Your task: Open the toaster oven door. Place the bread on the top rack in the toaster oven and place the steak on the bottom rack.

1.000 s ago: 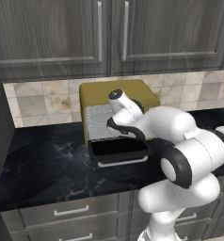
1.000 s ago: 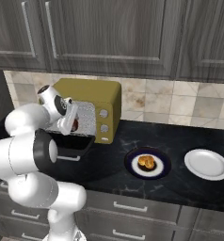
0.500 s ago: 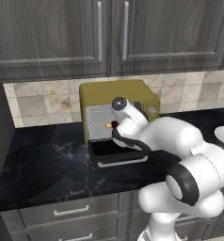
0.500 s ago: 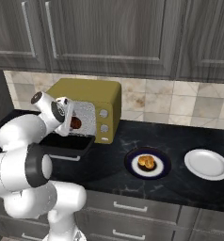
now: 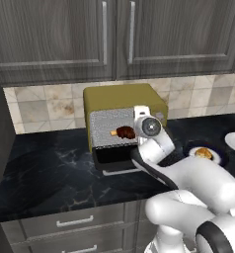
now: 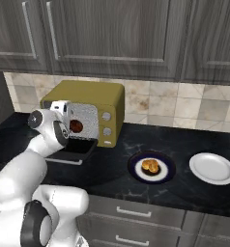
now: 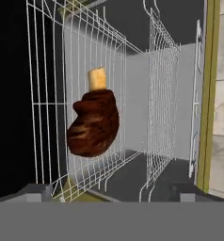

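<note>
The gripper (image 5: 138,129) stood wide open and empty at the mouth of the toaster oven (image 5: 123,101), over the dropped toaster oven door (image 5: 120,164). Straight ahead lay the steak (image 7: 93,124) on the bottom rack (image 7: 50,123); the bread (image 6: 150,166) sat well off to the right on its plate (image 6: 135,170).
</note>
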